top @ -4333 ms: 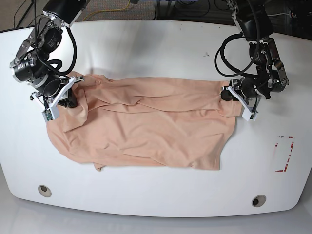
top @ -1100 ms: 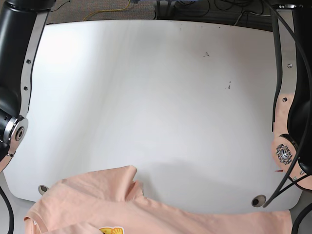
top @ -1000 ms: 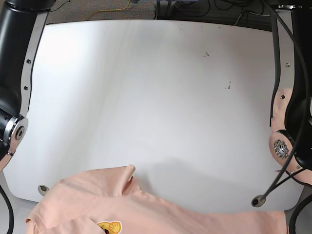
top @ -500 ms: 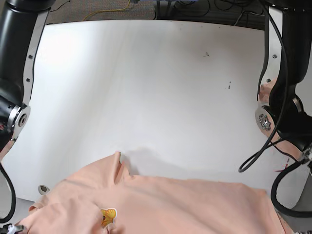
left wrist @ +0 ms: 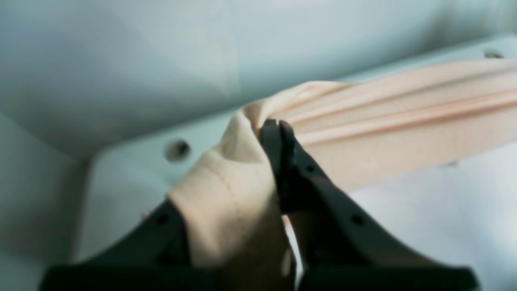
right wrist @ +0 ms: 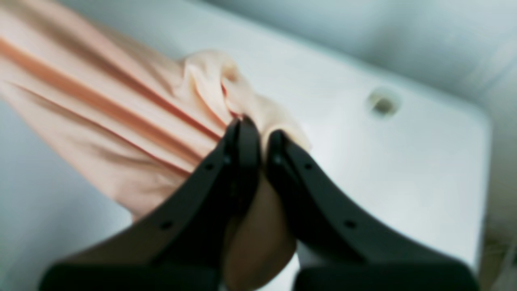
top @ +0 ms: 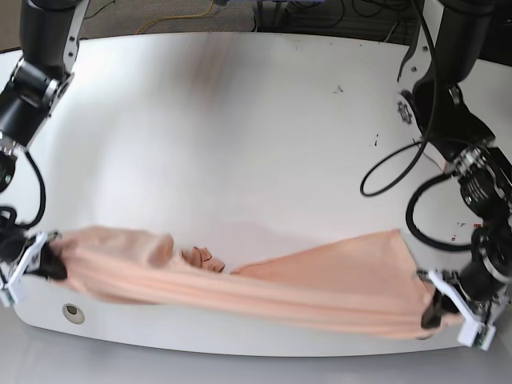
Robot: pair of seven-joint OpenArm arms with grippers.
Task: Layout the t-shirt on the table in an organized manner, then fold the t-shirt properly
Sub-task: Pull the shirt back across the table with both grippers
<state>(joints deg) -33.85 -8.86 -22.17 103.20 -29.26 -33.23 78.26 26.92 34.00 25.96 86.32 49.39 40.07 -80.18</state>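
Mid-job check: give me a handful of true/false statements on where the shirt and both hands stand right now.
1. Both hands are shut on the t-shirt. True: left hand and right hand each pinch fabric.
2. The t-shirt lies flat and spread across the middle of the table. False: it is stretched in a bunched band along the near edge.
3. The left hand is at the base view's right end of the shirt. True.
4. The shirt is already folded. False: no fold is made.
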